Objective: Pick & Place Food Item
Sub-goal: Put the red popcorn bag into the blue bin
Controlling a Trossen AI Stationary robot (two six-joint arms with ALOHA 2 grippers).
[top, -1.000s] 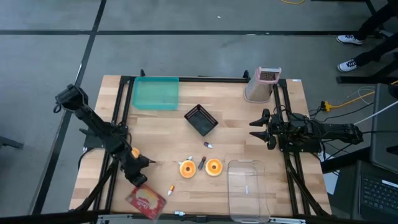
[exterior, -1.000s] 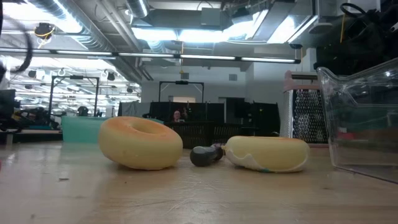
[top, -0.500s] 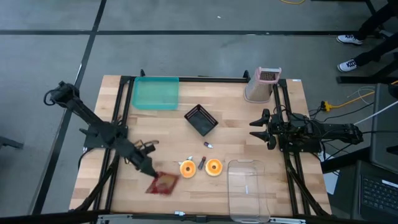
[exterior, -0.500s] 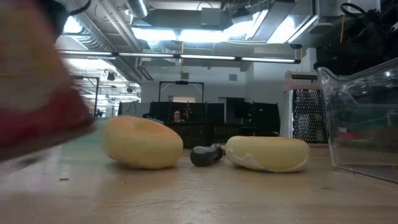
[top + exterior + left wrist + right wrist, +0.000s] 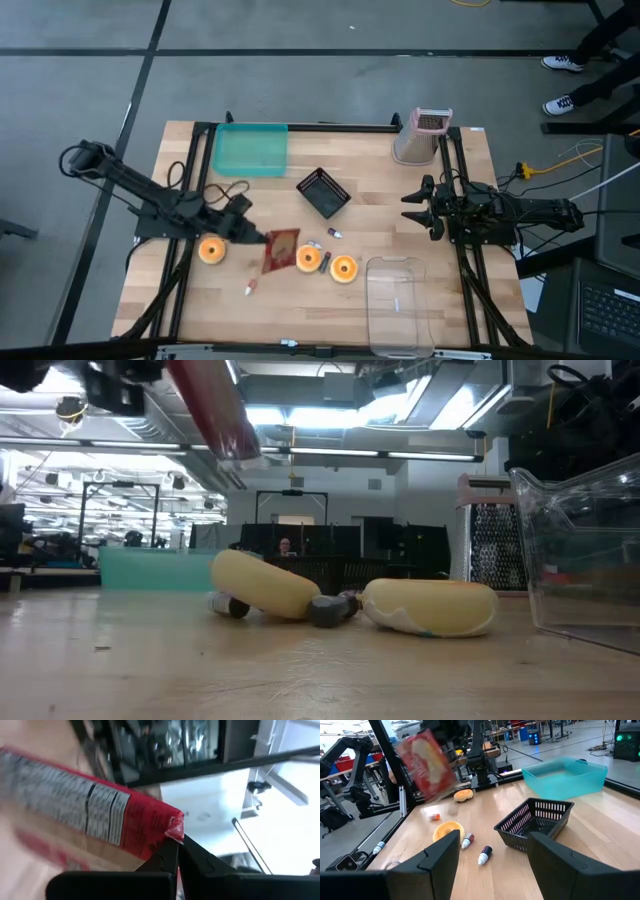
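Observation:
The food item is a red snack packet (image 5: 280,250), also seen in the left wrist view (image 5: 90,810), the right wrist view (image 5: 425,765) and the low view (image 5: 215,410). My left gripper (image 5: 262,238) is shut on it above the table's middle, left of two yellow donuts (image 5: 308,258) (image 5: 343,268). A third donut (image 5: 210,250) lies under my left arm. The nearer donut (image 5: 265,585) leans tilted on a small bottle (image 5: 325,610). My right gripper (image 5: 425,205) waits open at the table's right side. My left gripper pinches the packet's sealed end, at a corner (image 5: 172,829), between its two fingers (image 5: 165,857). The fingers come about level from the table's left. The packet sticks out past the fingertips, slanted and lifted clear of the table.
A black basket (image 5: 323,192) stands mid-table and a teal tray (image 5: 250,150) at the far left. A metal grater (image 5: 425,135) is at the far right and a clear tub (image 5: 400,305) at the near right. Small bottles (image 5: 335,232) (image 5: 250,287) lie about.
My left gripper has risen from the near left corner and swung toward the table's middle, tipping from pointing down to level, still shut on the packet. The packet has come up clear of the table. The left donut has shifted right and tipped up.

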